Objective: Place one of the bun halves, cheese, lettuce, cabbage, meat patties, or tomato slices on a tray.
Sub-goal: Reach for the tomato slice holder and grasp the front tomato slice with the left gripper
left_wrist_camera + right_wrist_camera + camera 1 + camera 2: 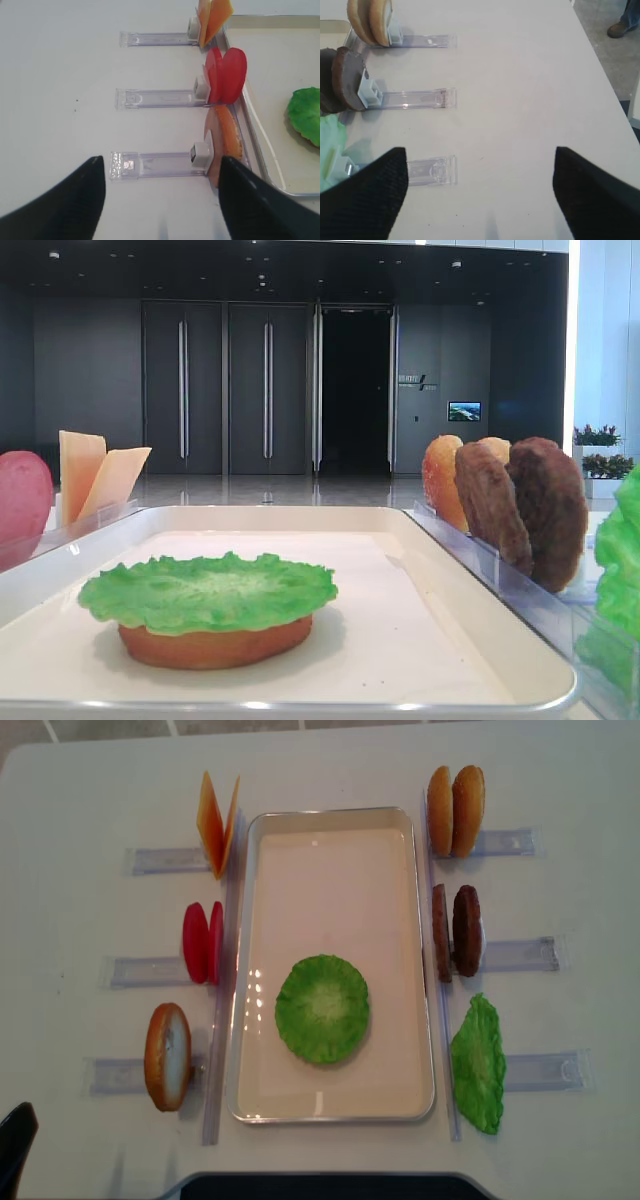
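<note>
on your left, cheese, tomato slices and a bun stand in racks beside the tray. lettuce lies on a bun in it. both grippers hover released, holding nothing.
</note>
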Controlling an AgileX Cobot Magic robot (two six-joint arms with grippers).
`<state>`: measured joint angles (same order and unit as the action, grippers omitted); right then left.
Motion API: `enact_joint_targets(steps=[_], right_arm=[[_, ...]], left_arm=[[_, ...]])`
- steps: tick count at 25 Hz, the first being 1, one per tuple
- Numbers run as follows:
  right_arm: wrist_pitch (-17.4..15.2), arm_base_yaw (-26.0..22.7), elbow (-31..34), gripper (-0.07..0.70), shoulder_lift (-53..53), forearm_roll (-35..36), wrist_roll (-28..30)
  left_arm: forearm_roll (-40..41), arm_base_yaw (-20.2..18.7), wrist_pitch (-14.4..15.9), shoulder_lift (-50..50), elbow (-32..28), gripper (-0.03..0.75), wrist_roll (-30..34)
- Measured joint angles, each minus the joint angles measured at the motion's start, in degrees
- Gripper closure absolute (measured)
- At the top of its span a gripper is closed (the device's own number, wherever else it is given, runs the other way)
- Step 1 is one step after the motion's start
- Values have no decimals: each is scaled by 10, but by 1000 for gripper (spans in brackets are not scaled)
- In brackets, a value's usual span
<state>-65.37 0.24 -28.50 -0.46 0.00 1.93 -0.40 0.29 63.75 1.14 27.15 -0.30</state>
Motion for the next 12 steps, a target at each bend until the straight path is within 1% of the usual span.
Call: enact_joint_targets(steps=[12], right_arm=[[0,0,0,43,0,0,0]], left_arm=[[0,0,0,0,0,179,0]])
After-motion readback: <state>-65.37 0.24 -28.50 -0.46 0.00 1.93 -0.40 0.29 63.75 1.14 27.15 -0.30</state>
